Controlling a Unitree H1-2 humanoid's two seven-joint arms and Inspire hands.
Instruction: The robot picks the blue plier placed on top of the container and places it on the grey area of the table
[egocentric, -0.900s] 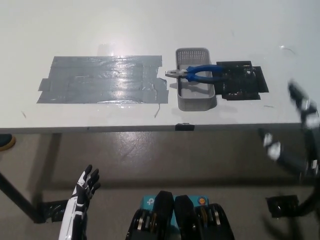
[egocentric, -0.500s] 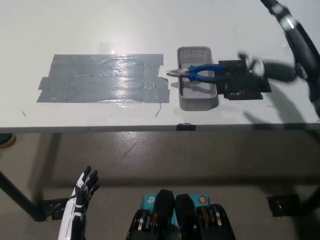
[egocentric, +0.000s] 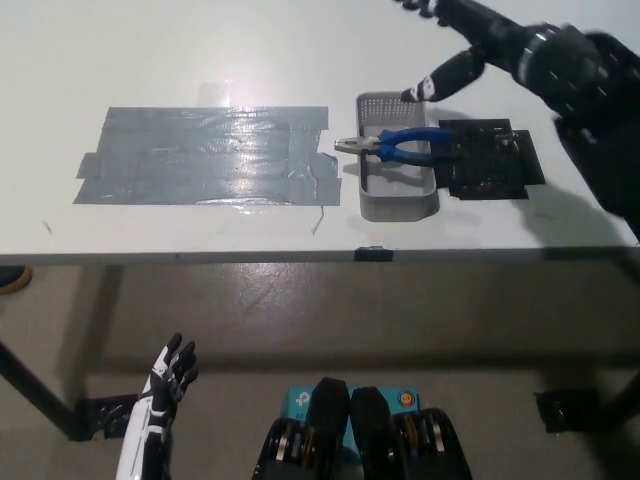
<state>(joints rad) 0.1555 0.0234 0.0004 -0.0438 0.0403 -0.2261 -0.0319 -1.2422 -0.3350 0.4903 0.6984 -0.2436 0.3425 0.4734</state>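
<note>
On top of the grey container (egocentric: 397, 187), which stands on the white bench (egocentric: 300, 60), the blue plier (egocentric: 398, 145) lies crosswise, resting on both long rims. Its metal nose projects past the container rim on the side facing the grey area (egocentric: 205, 156), and its blue handles reach over the opposite rim toward the black patch (egocentric: 490, 160). The grey area is a broad rectangle of taped strips lying flat on the bench just beside the container; the black patch lies flat on the bench on the container's other side, touching or nearly touching its wall. The right robot hand (egocentric: 462, 40) is above the bench beyond the far end of the container, with the black arm entering from the upper right. Its fingers are spread apart and hold nothing; one fingertip (egocentric: 412, 94) points down toward the container's far rim without touching the plier. The hand is clear of the plier and of the container. The left robot hand (egocentric: 168, 375) rests well below the near edge of the bench, on the grey-area side of the container, over the floor, with its fingers extended and slightly apart, holding nothing. The plier is not in contact with either robot hand.
</note>
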